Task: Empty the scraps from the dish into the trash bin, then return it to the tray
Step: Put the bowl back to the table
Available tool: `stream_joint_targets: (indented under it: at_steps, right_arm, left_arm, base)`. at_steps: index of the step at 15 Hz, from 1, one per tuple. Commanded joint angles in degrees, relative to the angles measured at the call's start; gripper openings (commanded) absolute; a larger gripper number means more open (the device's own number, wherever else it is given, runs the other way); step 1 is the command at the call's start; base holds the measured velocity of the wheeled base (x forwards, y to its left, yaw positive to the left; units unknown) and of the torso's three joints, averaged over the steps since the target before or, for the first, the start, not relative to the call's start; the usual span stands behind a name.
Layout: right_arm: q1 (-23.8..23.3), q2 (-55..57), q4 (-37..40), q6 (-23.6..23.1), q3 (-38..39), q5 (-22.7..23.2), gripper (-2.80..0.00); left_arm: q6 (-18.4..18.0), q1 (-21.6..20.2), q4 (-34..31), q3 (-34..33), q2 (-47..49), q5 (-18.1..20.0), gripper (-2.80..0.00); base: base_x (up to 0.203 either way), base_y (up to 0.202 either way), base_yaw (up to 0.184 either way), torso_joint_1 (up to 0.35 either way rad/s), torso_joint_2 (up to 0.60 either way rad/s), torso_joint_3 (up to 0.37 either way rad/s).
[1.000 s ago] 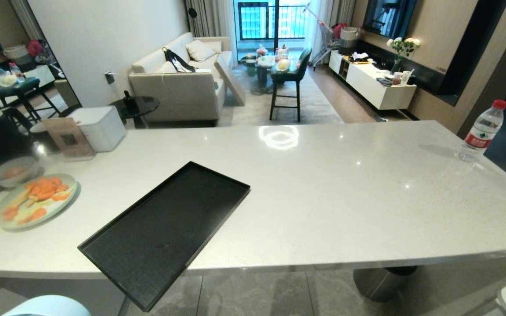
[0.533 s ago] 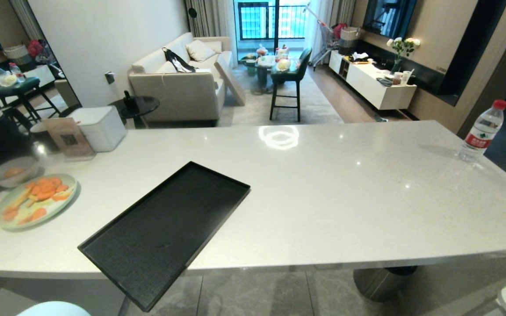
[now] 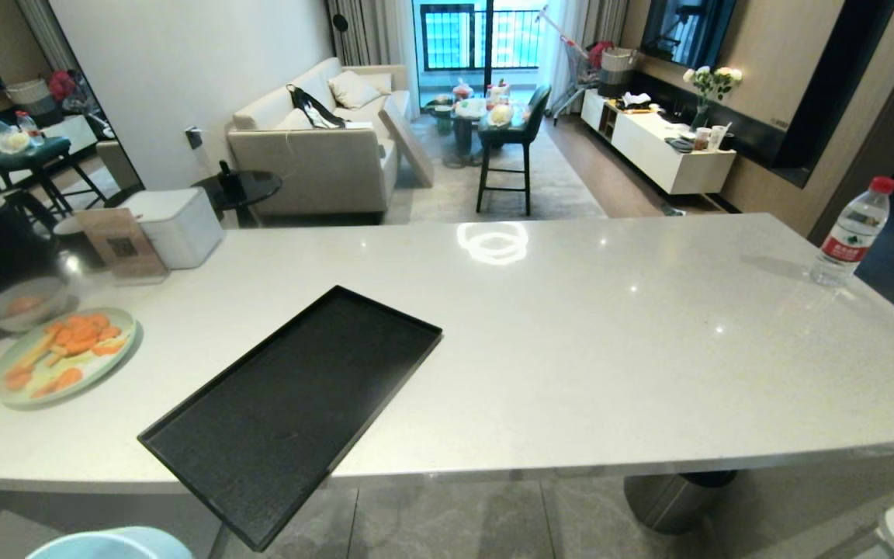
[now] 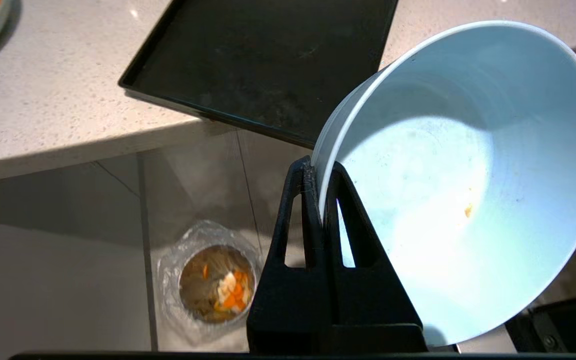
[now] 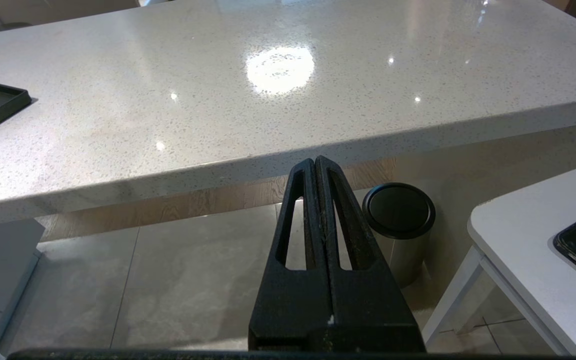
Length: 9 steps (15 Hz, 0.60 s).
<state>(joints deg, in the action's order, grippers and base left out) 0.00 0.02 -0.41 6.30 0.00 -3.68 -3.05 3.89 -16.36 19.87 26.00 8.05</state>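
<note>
An open-plan home: kitchen bench facing a living room

Beyond the long pale speckled stone bench [image 3: 571,334] stand a cream fabric sofa [image 3: 315,155], a dark green high chair [image 3: 513,140], a low white TV cabinet [image 3: 660,147] with a vase of white flowers [image 3: 707,89], and a balcony door [image 3: 478,39].

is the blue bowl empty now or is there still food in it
Nearly empty. The blue bowl, pinched at its rim by the left hand, shows a bare inside except one orange speck; the scraps lie in the trash bin.

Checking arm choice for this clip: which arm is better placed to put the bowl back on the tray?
Left. Its fingers already pinch the emptied dish, beside the tray. The right gripper is shut and empty.
</note>
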Motion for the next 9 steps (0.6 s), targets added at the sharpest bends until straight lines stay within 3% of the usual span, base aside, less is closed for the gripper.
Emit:
stream_joint_targets:
  at_steps: [1,9]
  right_arm:
    - [0.0,0.05,-0.02,0.03,0.0,-0.01,-2.8]
    - [0.0,0.0,-0.02,0.03,0.0,-0.01,-2.8]
  left_arm:
    - [-1.28,1.31,-0.27,6.5,19.05,0.04,-2.8]
    - [-11.0,2.28,-0.41,31.21,57.31,-0.02,-2.8]
  base:
    - [0.0,0.0,0.0,0.0,0.0,0.0]
    - [0.0,0.0,0.0,0.0,0.0,0.0]
